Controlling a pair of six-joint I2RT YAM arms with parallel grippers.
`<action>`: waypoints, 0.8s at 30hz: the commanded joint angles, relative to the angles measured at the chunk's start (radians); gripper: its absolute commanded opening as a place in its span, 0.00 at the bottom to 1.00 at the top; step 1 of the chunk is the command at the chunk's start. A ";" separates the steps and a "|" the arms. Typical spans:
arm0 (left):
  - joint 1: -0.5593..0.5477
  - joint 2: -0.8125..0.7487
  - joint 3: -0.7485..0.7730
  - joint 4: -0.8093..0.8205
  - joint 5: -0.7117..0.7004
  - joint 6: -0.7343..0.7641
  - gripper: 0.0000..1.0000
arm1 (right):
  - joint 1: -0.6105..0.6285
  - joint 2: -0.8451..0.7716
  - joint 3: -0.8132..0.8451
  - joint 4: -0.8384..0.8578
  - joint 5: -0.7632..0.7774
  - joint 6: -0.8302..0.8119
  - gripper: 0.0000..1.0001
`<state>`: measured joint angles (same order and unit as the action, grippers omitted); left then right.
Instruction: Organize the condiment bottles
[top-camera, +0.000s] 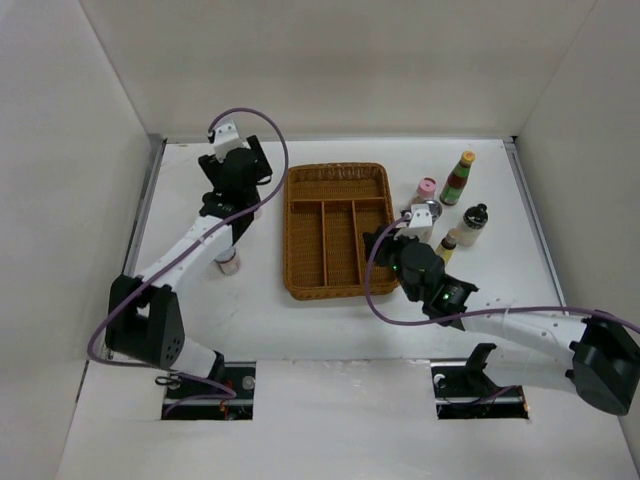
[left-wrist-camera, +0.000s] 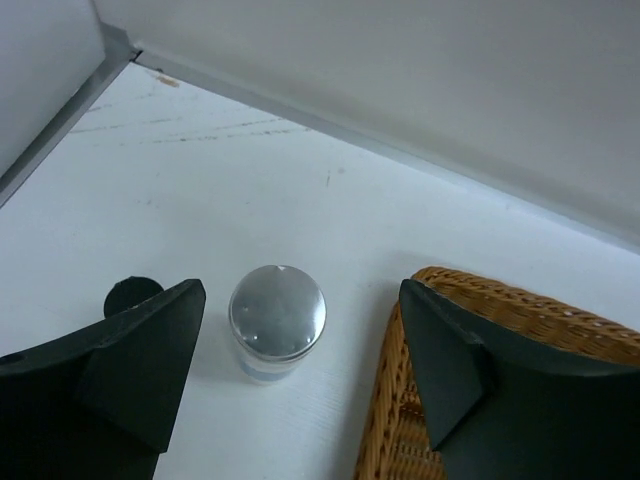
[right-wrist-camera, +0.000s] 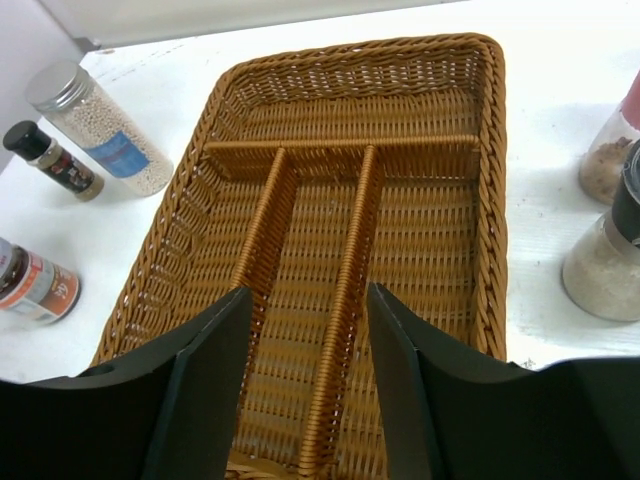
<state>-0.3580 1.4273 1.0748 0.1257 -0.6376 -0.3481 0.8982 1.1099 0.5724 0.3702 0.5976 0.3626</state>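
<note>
Silver-capped jar (left-wrist-camera: 277, 318), 10 o'clock of wicker tray (left-wrist-camera: 500, 300), framed by wide left fingers (left-wrist-camera: 140, 360), probably for pickup; right fingers (right-wrist-camera: 205, 400) narrower, empty.

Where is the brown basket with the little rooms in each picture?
Top external: the wicker tray sits mid-table, between the two arms.
Left wrist: only its corner shows, at the bottom right.
Right wrist: it fills the middle of the picture, dividers showing.
Shared landmark: the table's far edge, where it meets the back wall.
</note>
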 joint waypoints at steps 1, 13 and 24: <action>0.030 0.080 0.086 -0.083 0.039 0.029 0.80 | 0.008 0.007 -0.003 0.061 -0.016 -0.002 0.58; 0.060 0.229 0.119 -0.080 0.029 0.015 0.79 | 0.008 0.021 -0.006 0.081 -0.044 -0.004 0.71; 0.066 0.266 0.114 -0.049 0.030 -0.015 0.41 | 0.001 0.005 -0.019 0.081 -0.045 -0.001 0.73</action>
<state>-0.2985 1.7302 1.1610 0.0292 -0.6014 -0.3550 0.8978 1.1278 0.5632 0.3897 0.5655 0.3588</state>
